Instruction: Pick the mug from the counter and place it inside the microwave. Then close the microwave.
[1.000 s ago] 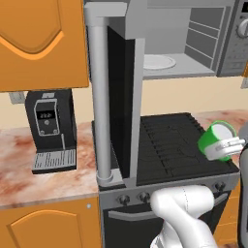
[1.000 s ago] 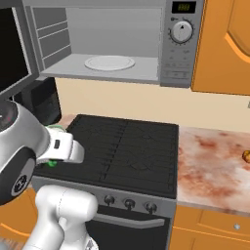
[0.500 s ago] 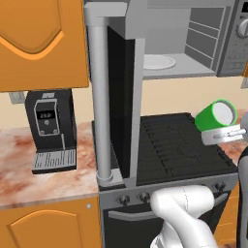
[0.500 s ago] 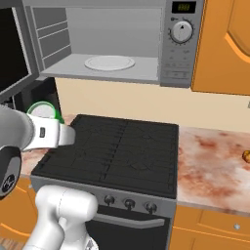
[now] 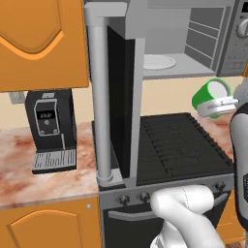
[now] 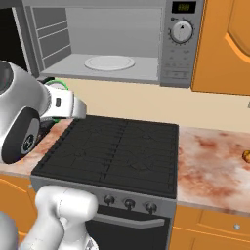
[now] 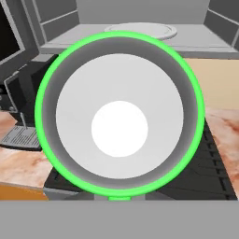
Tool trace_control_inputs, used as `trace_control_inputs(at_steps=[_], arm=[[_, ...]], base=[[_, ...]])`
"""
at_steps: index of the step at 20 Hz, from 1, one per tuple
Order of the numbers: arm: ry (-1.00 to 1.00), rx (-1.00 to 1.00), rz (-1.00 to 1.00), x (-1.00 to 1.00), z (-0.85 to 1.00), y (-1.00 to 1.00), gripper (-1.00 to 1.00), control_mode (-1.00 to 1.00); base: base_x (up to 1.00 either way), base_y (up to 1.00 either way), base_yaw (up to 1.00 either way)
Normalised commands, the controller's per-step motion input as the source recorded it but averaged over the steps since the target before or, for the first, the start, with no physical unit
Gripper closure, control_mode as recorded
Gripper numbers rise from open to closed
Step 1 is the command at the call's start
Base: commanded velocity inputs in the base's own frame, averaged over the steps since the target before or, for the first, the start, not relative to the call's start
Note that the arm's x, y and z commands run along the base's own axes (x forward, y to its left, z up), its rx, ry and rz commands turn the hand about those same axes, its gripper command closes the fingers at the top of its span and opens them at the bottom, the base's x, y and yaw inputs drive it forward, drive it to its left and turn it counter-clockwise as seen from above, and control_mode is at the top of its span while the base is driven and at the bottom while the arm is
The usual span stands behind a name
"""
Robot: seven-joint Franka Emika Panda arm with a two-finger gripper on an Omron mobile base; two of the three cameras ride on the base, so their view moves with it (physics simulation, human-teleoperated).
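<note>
- Left of the stove, one black coffee machine (image 5: 50,131) stands on the counter (image 5: 29,179); it is well apart from the carry and I judge it no hazard
- One microwave (image 6: 114,41) hangs above the stove, its dark door (image 5: 118,104) swung wide on the left and reaching down toward the stove's edge; if the arm drifts left, the mug or the wrist could knock that door
- One white turntable plate (image 6: 109,62) lies in the cavity; set down hard or off-centre, the mug could tip on it, or sit too near the front and foul the door when it closes
- One mug (image 5: 211,97), green with a white inside, is held in the air over the stove top (image 6: 112,151), below the cavity floor and tilted, its mouth facing the hand camera; the gripper (image 5: 220,105) is clamped on it, jaws drawn narrow on the handle as far as I can judge
- Main risk: the mug sits lower than the microwave's sill, so a straight push forward would strike the front lip; it needs lifting first
- One small orange-brown lump (image 6: 246,156) lies at the far right of the counter, clear of the work
</note>
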Motion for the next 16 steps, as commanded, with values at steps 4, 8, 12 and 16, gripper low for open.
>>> trace_control_inputs(at_steps=[4, 8, 12, 16], arm=[[0.04, 0.00, 0.00, 0.24, 0.27, -0.08, 1.00, -1.00], [0.01, 0.00, 0.00, 0.00, 0.34, 0.00, 1.00, -1.00], [0.00, 0.00, 0.00, -0.01, 0.23, 0.00, 1.00, -1.00], [0.00, 0.00, 0.00, 0.09, 0.27, 0.00, 1.00, -1.00]], base=[[0.00, 0.00, 0.00], [0.00, 0.00, 0.00], [0.00, 0.00, 0.00], [0.00, 0.00, 0.00]])
